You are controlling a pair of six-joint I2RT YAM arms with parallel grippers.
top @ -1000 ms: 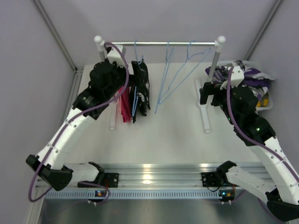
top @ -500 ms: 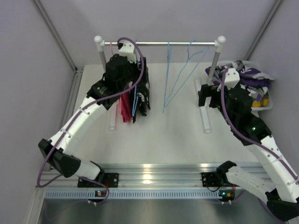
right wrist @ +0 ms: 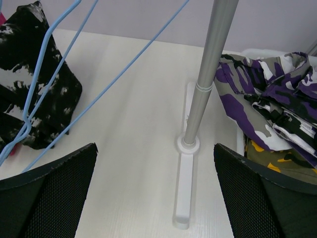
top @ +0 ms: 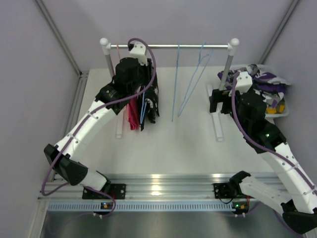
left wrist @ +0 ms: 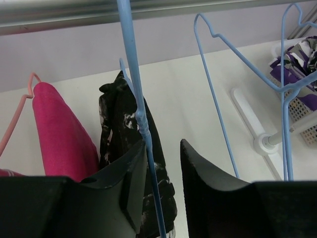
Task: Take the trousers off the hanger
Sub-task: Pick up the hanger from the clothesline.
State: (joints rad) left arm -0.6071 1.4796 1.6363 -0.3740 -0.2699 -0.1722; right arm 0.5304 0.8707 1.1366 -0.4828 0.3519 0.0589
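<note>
The left gripper (left wrist: pixel 161 148) has moved up to the rail and narrowed around the blue hanger (left wrist: pixel 142 121) wire, with a gap still showing. The black-and-white print trousers (left wrist: pixel 116 124) hang just beyond it, with the pink trousers (left wrist: pixel 59 134) to its left. That pair is probably next off. The right gripper (right wrist: pixel 154 148) is wide open and empty.
</note>
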